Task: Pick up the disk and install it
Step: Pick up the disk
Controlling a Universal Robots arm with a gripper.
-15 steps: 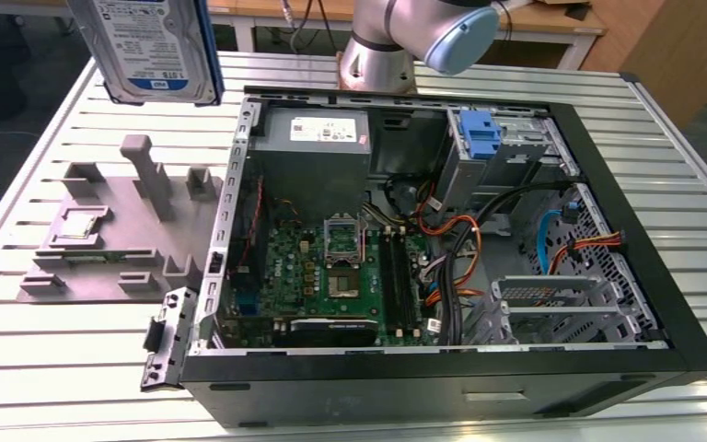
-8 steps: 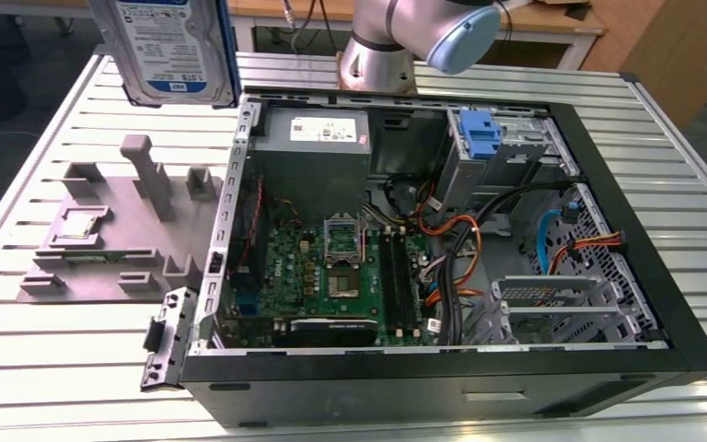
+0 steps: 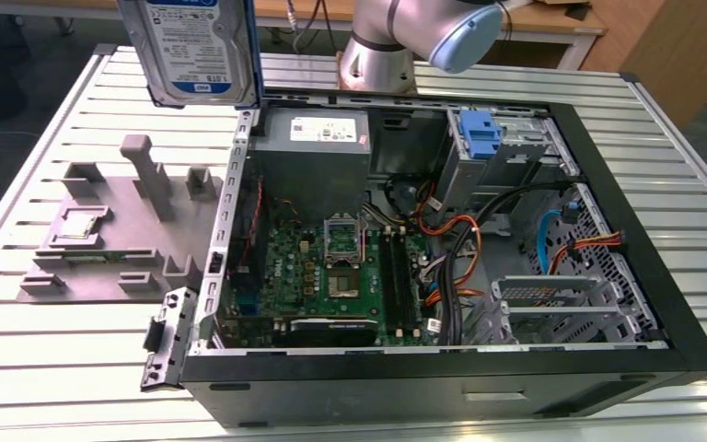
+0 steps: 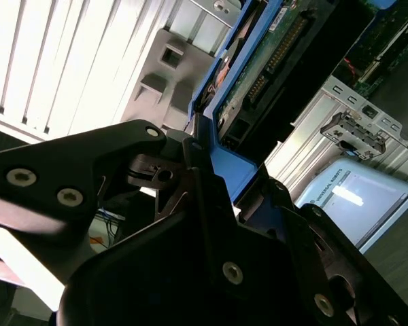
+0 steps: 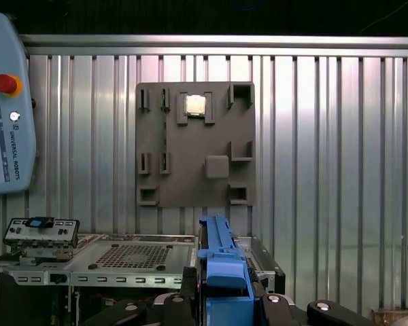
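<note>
Gripper (image 5: 226,293) clamped on the disk (image 3: 194,48), upper left of exterior view. I'd carry it steady, clearing the case (image 3: 452,391) rim.

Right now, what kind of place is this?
Probably a robotics lab or workshop: a robot arm, a lifted disk, and an open computer case on a slatted metal table.
</note>
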